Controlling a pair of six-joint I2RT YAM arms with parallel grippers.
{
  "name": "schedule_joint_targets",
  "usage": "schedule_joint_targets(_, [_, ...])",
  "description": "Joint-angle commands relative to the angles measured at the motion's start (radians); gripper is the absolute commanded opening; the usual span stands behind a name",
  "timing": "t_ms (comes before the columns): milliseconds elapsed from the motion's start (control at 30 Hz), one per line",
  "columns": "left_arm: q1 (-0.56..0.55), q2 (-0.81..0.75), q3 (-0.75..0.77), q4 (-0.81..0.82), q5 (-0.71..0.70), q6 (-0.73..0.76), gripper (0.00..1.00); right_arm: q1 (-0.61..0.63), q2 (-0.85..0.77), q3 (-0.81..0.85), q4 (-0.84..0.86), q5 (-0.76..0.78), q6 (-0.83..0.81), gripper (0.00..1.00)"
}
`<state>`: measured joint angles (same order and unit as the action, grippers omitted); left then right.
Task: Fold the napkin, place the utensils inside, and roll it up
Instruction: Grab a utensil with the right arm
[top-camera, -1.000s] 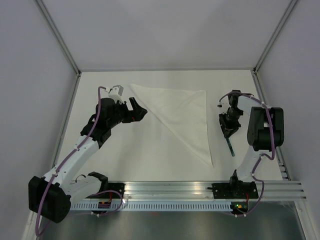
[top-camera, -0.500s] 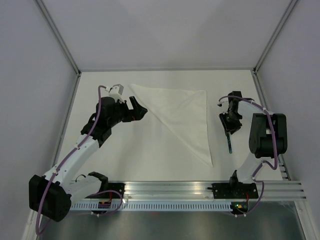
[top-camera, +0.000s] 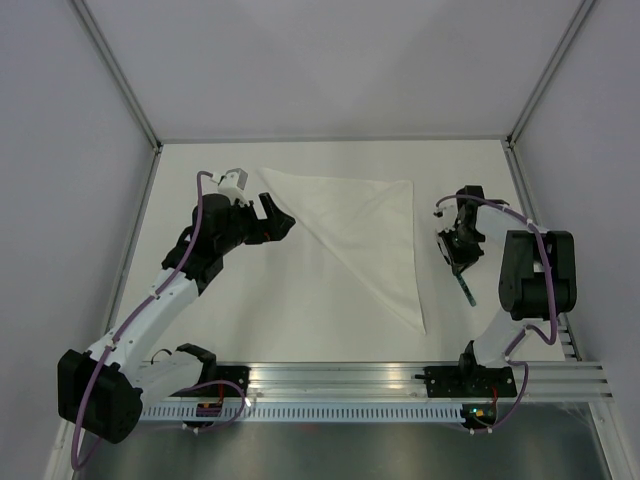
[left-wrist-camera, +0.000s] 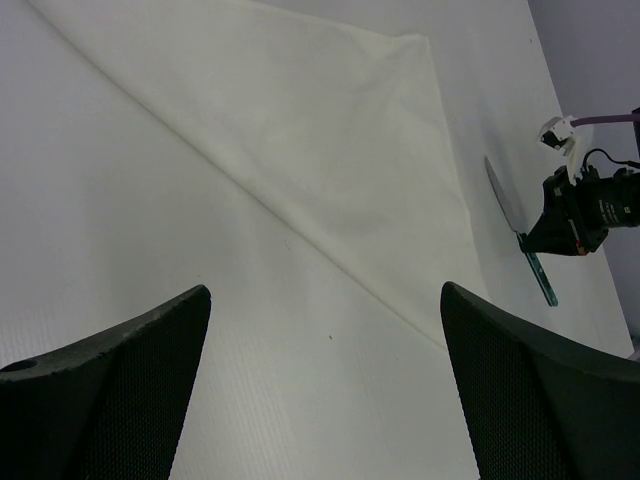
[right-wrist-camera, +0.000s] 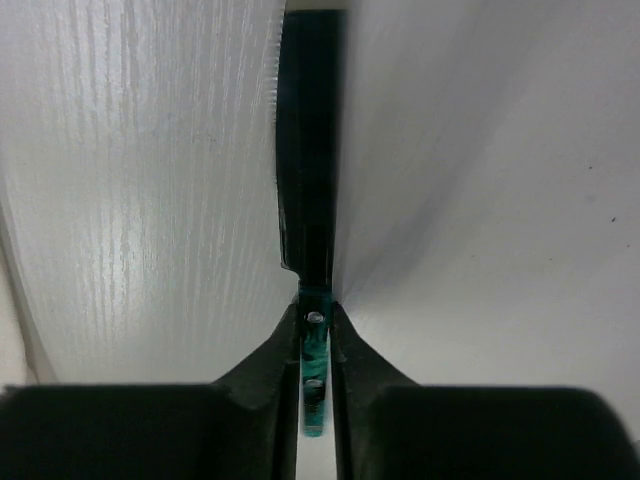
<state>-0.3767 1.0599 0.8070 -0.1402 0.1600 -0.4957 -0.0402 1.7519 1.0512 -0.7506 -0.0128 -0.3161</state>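
The jaws of the right gripper are pinched nearly shut on the teal handle of a knife, its dark blade pointing away, probably so the blade can be carried over and laid on the cloth. The knife sits to the right of the napkin, apart from it. The napkin lies flat on the tabletop, already folded into a triangle. The jaws of the left gripper gape wide and empty by the napkin's far-left corner, likely ready to pin or roll it. There is one knife and one napkin.

No lettering, label, brand, number or sign can be read in any of the views.
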Motion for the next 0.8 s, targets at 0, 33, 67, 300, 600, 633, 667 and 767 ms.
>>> schedule_joint_targets(0, [-0.004,-0.003,0.044,0.013,-0.007,-0.018,1.0,-0.001,0.046,-0.057,0.007,0.037,-0.006,0.13])
schedule_joint_targets(33, [-0.004,0.0,0.046,0.014,-0.008,-0.017,1.0,-0.001,0.046,-0.057,0.011,0.03,-0.008,0.05])
schedule_joint_targets(67, [-0.004,-0.001,0.049,0.013,-0.013,-0.018,1.0,-0.001,0.046,-0.05,0.011,0.027,-0.008,0.03])
schedule_joint_targets(300, [-0.002,-0.001,0.101,-0.019,-0.027,-0.009,1.0,-0.001,0.02,0.104,-0.068,-0.042,0.003,0.0])
schedule_joint_targets(600, [0.013,0.0,0.21,-0.079,-0.045,-0.01,1.0,0.135,0.087,0.546,-0.271,-0.093,0.075,0.0])
schedule_joint_targets(633, [0.016,-0.001,0.225,-0.091,-0.046,-0.012,1.0,0.16,0.11,0.596,-0.288,-0.098,0.086,0.0])
schedule_joint_targets(667, [0.022,-0.003,0.234,-0.096,-0.05,-0.014,1.0,0.19,0.136,0.645,-0.308,-0.104,0.098,0.01])
schedule_joint_targets(767, [0.045,-0.02,0.265,-0.139,-0.066,-0.03,1.0,0.305,0.248,0.824,-0.369,-0.13,0.138,0.0])
